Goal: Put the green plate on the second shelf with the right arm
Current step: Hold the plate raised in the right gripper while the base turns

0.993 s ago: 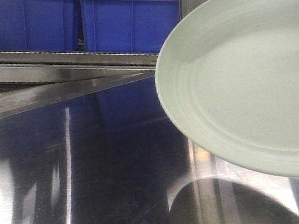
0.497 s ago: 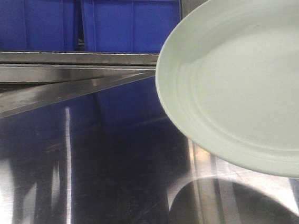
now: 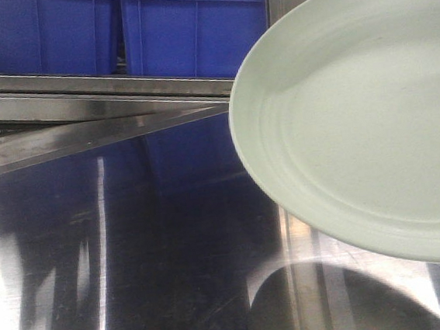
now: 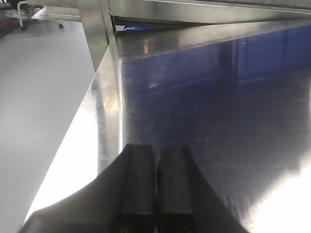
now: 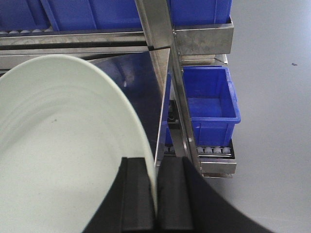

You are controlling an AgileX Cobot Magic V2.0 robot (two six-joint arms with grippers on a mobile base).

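The green plate (image 3: pixel 364 120) hangs tilted above the shiny steel shelf (image 3: pixel 134 243), filling the right of the front view; its shadow lies on the steel below. In the right wrist view the plate (image 5: pixel 63 145) fills the left, and my right gripper (image 5: pixel 155 165) is shut on its rim, one black finger inside the plate and one outside. My left gripper (image 4: pixel 156 155) is shut with nothing between its fingers, low over the left part of the steel shelf (image 4: pixel 218 107). Neither gripper shows in the front view.
Blue plastic bins (image 3: pixel 152 31) stand on the rack level behind the shelf. A steel upright post (image 5: pixel 160 58) runs up behind the plate. Another blue bin (image 5: pixel 209 104) sits on a roller track lower down. Grey floor (image 4: pixel 39 97) lies beyond the shelf's left edge.
The plate stays almost in place; it has barely shifted. The background bins drift slightly to the right in the front view.
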